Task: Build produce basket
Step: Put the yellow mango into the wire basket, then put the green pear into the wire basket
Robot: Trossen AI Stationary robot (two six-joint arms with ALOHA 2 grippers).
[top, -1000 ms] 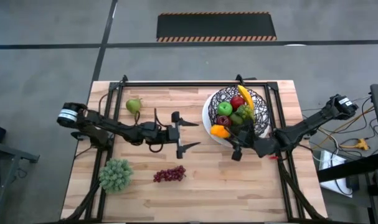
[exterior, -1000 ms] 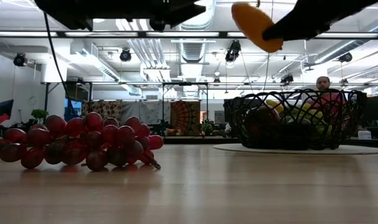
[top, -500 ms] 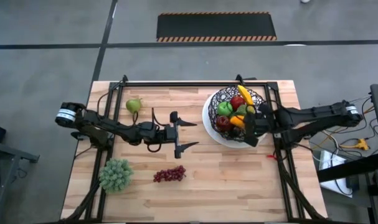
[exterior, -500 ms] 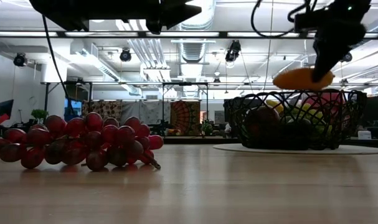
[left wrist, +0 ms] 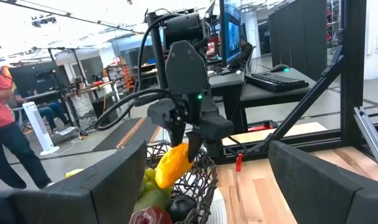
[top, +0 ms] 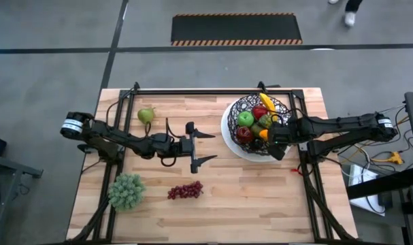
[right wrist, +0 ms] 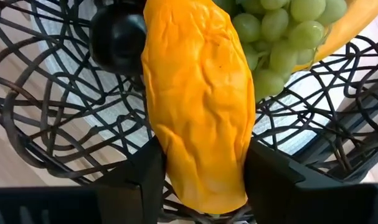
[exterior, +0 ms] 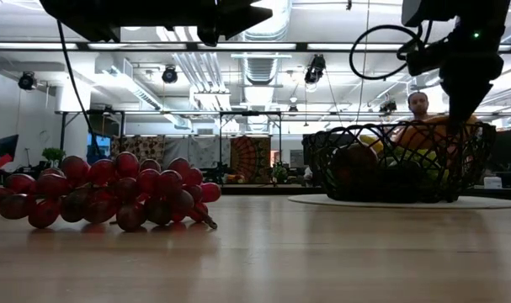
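The black wire basket (top: 282,114) on its white plate stands at the table's far right and holds apples, a banana, green grapes (right wrist: 276,31) and a dark plum (right wrist: 117,37). My right gripper (top: 271,140) is over the basket's near side, holding an orange carrot (top: 262,134). My left gripper (top: 205,146) is open and empty above the table's middle. Purple grapes (top: 185,191) lie on the table near the front. A green pear (top: 146,115) stands at the far left. My right gripper pinches the carrot's two long sides (right wrist: 170,168) between its two fingers (right wrist: 142,180), near one end, lying across it. The fingers point down from above (left wrist: 189,140). The carrot (left wrist: 172,165) hangs slanted below them, its lower end inside the basket's rim. Whether it touches the fruit, I cannot tell.
A frilly pale-green leafy bunch (top: 126,191) lies at the near left. A black frame (top: 213,90) runs along the table's edges. The wood between the grapes and the basket is bare. A person (exterior: 418,105) shows in the room behind.
My right gripper has carried the carrot from the basket's near-left side toward the right, over the basket, and then down into it. The arm has swung from slanting to nearly level across the table. The carrot has dropped from well above the rim to rim height.
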